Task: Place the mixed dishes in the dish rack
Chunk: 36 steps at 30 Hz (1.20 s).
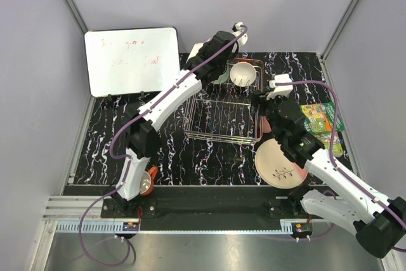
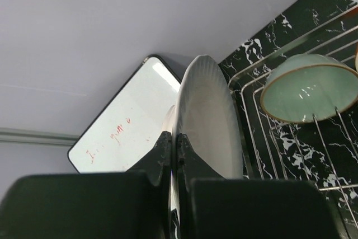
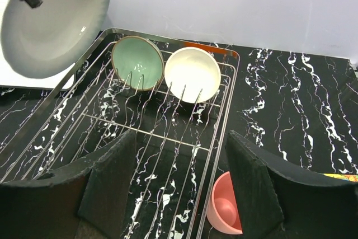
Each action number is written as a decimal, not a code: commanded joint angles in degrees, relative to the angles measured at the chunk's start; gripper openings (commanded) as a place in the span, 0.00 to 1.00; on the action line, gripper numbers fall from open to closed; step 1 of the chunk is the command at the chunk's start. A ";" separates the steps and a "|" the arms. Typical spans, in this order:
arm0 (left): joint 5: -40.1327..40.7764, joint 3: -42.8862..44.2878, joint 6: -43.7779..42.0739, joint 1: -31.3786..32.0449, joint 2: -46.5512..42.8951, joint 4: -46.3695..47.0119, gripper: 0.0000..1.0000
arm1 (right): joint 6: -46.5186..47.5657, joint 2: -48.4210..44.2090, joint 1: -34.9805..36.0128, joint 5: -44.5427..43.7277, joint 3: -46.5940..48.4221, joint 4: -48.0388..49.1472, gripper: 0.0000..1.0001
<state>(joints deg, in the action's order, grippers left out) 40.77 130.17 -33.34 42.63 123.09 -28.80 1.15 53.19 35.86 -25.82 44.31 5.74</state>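
Right now the left gripper (image 2: pixel 172 138) is pinched shut on the rim of the white plate (image 2: pixel 208 118), holding it on edge in the air above the far left corner of the dish rack (image 1: pixel 222 118). Two bowls lean against the wires at the rack's far end, side by side: the mint green bowl (image 3: pixel 136 62) on the left and the cream bowl (image 3: pixel 192 74) on the right. The right gripper (image 3: pixel 180 138) hangs over the near right part of the rack with its jaws wide apart and nothing between them. The small pink cup (image 3: pixel 224 208) sits on the table just outside the rack's right rail. The large pink-and-cream plate (image 1: pixel 279 163) lies flat on the table near the rack's right corner, partly under the right arm. The orange mug (image 1: pixel 147 181) is down by the left arm's base. A whiteboard (image 1: pixel 132 60) lies at the far left, a green book (image 1: pixel 323 125) at the right edge.
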 commanded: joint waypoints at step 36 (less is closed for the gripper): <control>3.96 -0.09 -3.05 1.49 -0.48 11.22 0.00 | -0.80 -1.77 1.32 -0.37 -0.19 1.65 0.72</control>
<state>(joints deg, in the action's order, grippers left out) 42.13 129.58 -35.38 44.18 123.50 -23.88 1.15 52.34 36.64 -25.87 43.99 5.74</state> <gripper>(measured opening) 0.024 0.729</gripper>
